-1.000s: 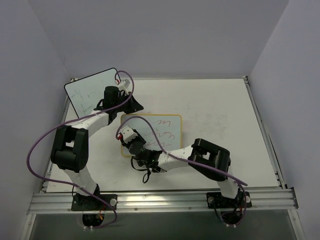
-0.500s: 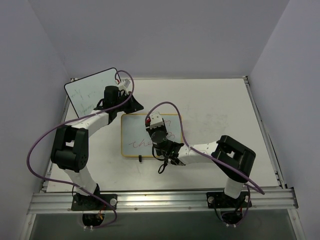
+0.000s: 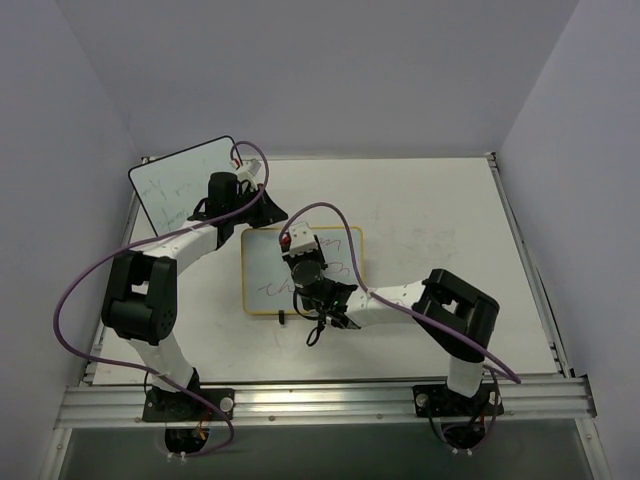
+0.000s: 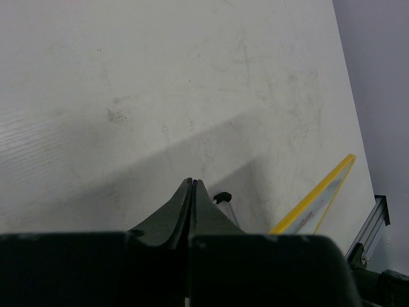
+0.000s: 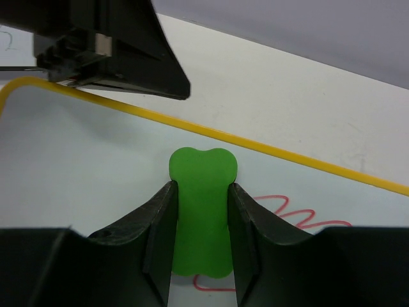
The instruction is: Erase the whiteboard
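Starting at the upper left of the overhead view: a black-framed whiteboard [image 3: 185, 180], set askew at the far left corner of the surface [image 3: 430, 220], faint writing on it. Just right of that, the left pincer [image 3: 262, 205], pressed together on nothing, tips close over bare surface in its own wrist view [image 4: 192, 185]. A small black clip [image 4: 222, 197] just beside those tips, and a strip of yellow frame at the lower right of that frame.

Further right, at the centre of the overhead view, the whiteboard [image 3: 262, 262]: lying flat on the surface, yellow-tan frame, rounded corners, one black foot [image 3: 281, 318] at its lower edge. A red scribble [image 3: 272, 288] in its lower left part. Right forearm reaching in from the lower right and covering the board's middle.

In the right wrist view, the right pincer [image 5: 201, 187] pinching a green eraser [image 5: 202, 211] between both fingers [image 5: 160, 217], over the white board face near its upper frame edge. Red zigzag marks [image 5: 300, 217] just right of the eraser. Left pincer's black body at the upper left of that same view.
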{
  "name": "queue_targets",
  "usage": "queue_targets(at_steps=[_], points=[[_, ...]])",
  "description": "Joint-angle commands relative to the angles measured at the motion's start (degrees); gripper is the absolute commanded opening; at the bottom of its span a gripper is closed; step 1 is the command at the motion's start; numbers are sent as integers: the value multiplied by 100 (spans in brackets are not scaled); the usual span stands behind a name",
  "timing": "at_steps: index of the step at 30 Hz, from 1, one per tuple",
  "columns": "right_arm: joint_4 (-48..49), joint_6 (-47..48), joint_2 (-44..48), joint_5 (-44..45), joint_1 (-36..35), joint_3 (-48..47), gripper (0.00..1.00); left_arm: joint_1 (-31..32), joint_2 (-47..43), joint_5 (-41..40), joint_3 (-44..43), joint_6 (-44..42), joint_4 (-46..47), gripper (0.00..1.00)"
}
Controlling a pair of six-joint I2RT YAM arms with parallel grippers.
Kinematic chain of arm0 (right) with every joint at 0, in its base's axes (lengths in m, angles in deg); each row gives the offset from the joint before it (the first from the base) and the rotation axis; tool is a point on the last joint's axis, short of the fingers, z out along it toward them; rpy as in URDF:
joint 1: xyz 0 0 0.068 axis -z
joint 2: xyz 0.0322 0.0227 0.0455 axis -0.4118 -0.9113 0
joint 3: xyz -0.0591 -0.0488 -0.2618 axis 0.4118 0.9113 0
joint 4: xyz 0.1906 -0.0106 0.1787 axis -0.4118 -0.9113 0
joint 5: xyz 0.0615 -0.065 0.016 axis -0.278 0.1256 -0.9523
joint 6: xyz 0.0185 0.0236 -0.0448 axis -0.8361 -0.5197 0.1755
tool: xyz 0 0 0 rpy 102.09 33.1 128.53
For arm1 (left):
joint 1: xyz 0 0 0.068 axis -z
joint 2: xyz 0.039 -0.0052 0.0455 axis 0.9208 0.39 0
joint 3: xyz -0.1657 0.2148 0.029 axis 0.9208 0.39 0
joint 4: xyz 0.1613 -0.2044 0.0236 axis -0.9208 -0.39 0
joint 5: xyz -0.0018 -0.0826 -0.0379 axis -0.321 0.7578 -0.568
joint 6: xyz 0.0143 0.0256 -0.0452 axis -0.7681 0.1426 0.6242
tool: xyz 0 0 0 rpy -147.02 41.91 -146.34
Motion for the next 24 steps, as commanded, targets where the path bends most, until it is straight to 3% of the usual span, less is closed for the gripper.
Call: queue_targets(at_steps=[1,10,24], points=[[-313,149,-339,31,-169,-393,0,33,-77,203,-115,-75,141,2],[-506,62,-560,48,-170,-851,0,86,-271,238,43,-110,176,2],[-743,-588,591,355,270,160,0,121,-622,414,649,101,878,2]])
